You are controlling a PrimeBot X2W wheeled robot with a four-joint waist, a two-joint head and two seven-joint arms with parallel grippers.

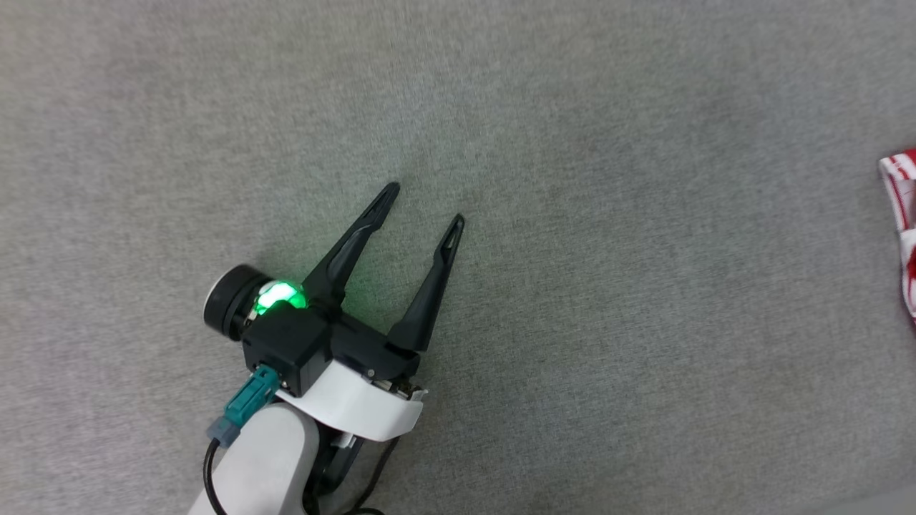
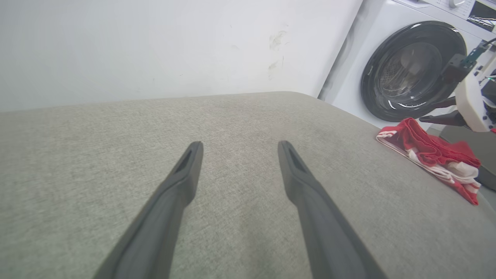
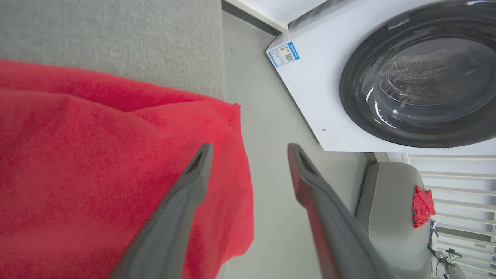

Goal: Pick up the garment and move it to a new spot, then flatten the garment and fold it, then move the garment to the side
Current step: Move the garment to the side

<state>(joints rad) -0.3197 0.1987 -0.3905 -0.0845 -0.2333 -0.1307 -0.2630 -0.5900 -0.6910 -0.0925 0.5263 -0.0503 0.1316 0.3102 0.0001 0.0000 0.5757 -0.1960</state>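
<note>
The garment (image 2: 430, 155), red with white and striped trim, lies bunched at the right edge of the grey padded surface (image 2: 240, 112); a striped corner of the garment (image 1: 903, 214) shows at the right edge of the head view. My right gripper (image 3: 250, 149) hovers over the garment's (image 3: 97, 155) red cloth near its edge, jaws open with nothing between them. From the left wrist view the right gripper (image 2: 424, 112) hangs just above the heap. My left gripper (image 1: 424, 205) rests open and empty over bare grey fabric, far left of the garment; its fingertips (image 2: 195, 147) stand wide apart.
A white front-loading washing machine (image 2: 410, 69) stands beyond the surface's right end, with pale floor (image 3: 267, 155) between them. A white wall (image 2: 155, 46) lies behind. A grey seat (image 3: 391, 217) carrying a small red cloth (image 3: 422, 205) sits farther off.
</note>
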